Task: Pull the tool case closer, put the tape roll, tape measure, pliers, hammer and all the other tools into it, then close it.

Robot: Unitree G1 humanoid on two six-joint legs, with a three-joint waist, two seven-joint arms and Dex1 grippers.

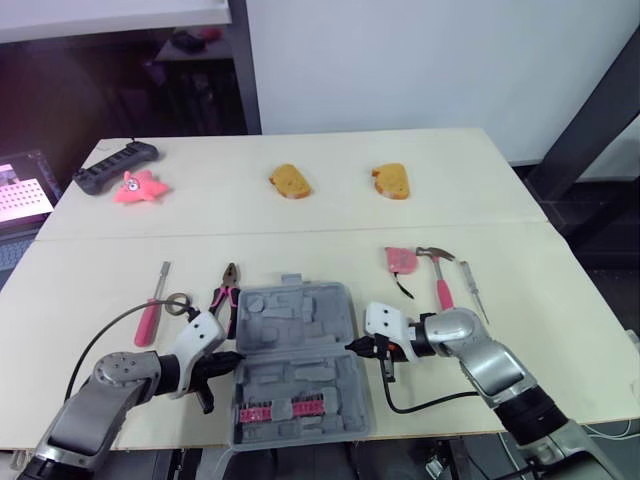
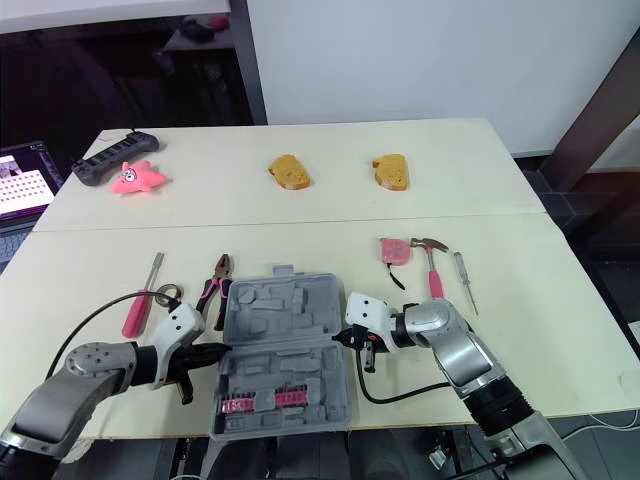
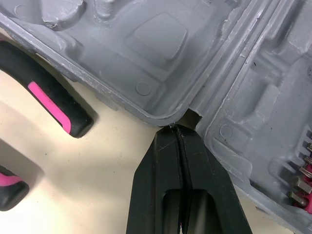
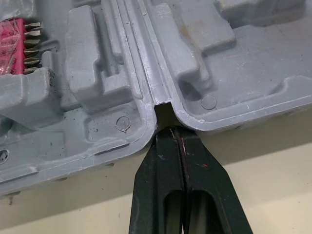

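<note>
The grey tool case [image 1: 300, 325] lies open near the table's front edge, with a pink bit holder [image 1: 275, 410] in its near half. My left gripper [image 1: 236, 357] is shut, its tip at the hinge notch [image 3: 191, 118] on the case's left side. My right gripper [image 1: 350, 347] is shut too, its tip touching the hinge notch [image 4: 164, 113] on the right side. Pink-handled pliers [image 1: 225, 297], a pink screwdriver [image 1: 152, 310] and a small tape roll [image 1: 178, 303] lie left of the case. A pink tape measure [image 1: 401, 260], a hammer [image 1: 440, 278] and a thin screwdriver [image 1: 475, 292] lie to its right.
At the back of the table are two pieces of bread [image 1: 290, 181] [image 1: 391, 181], a pink starfish toy [image 1: 138, 187] and a black power strip [image 1: 115, 165]. A laptop [image 1: 22, 192] stands off the table's left edge. Cables run from both wrists.
</note>
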